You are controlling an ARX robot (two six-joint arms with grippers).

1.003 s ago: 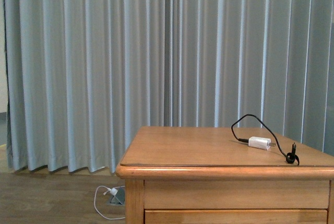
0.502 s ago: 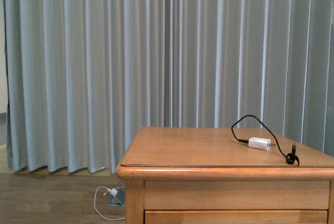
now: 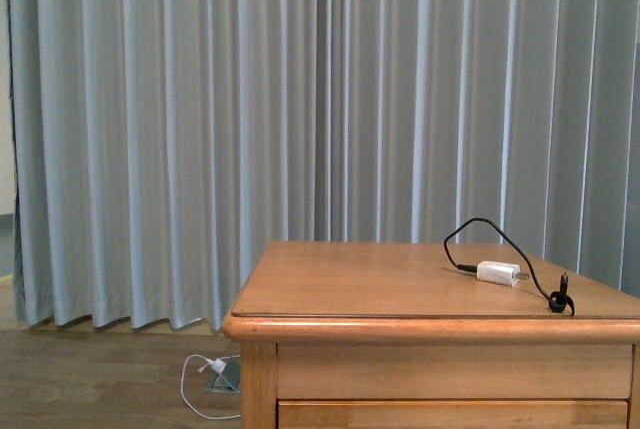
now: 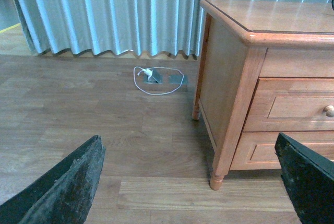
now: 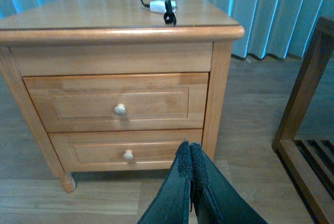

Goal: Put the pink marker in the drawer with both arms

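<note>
The drawer (image 5: 119,103) is being kept closed, contents hidden, beyond the pressed-together right gripper (image 5: 190,157); the left gripper (image 4: 190,182) is being held wide.

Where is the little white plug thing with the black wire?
The white charger plug lies on top of the wooden nightstand, toward its right side in the front view, with its black cable looping up behind it.
</note>
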